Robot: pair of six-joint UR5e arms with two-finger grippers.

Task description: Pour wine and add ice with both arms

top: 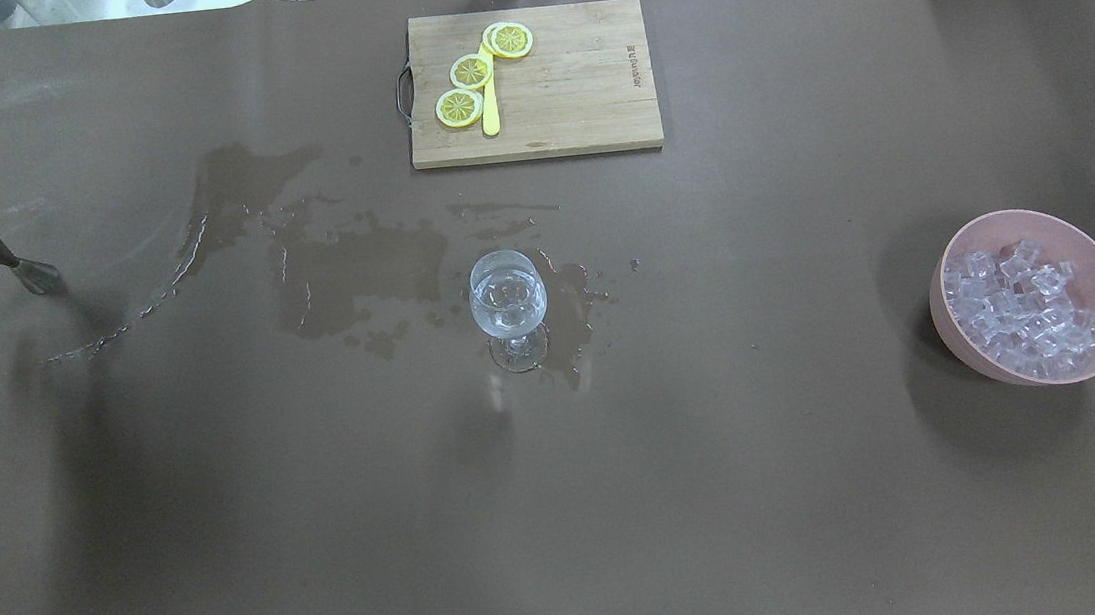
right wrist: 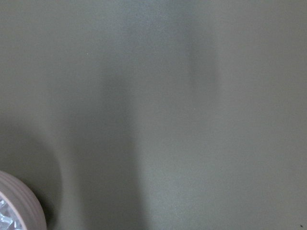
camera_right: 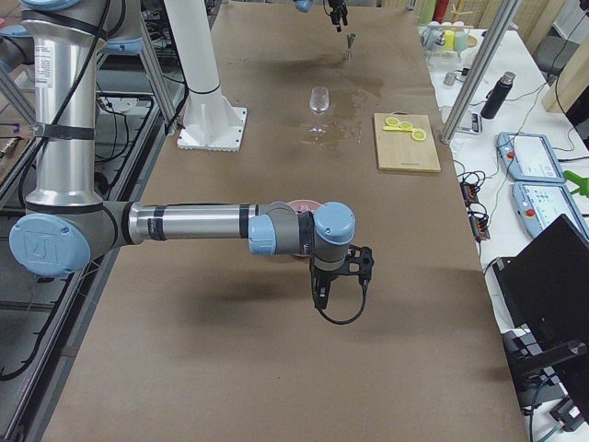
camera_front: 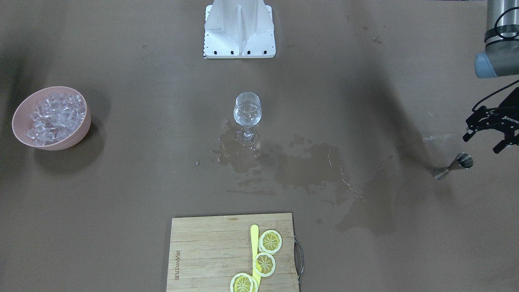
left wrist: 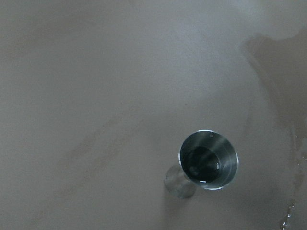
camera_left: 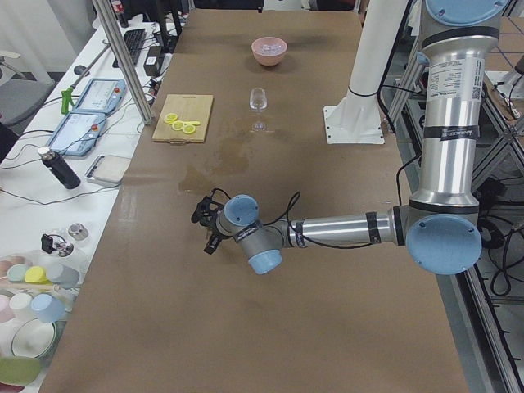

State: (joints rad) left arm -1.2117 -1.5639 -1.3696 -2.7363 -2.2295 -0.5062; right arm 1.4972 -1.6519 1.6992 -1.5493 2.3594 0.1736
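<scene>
One left claw (camera_front: 482,142), wine (camera_front: 247,115) well apart

Table cover (top: 826,482): brown, darker wet blotches.
Bowl (top: 958,340): pink.
Ice (top: 1020,307): clear, whitish edges.
Wine (top: 509,313): colourless.
Jigger (top: 0,258): silver, inside perhaps dark.
Board (top: 577,94): pale wood, striped.
Lemon slices (top: 471,71): yellow, white-rimmed.
My left pincer (camera_front: 482,142): black.
My left arm (camera_left: 446,139): silver-grey, light-blue caps.

Bright, even overhead light; broad soft shadows cross the table (top: 228,539); the ice (top: 1020,307) and wet patch (top: 353,271) glint; wrist views dim, soft.
</scene>
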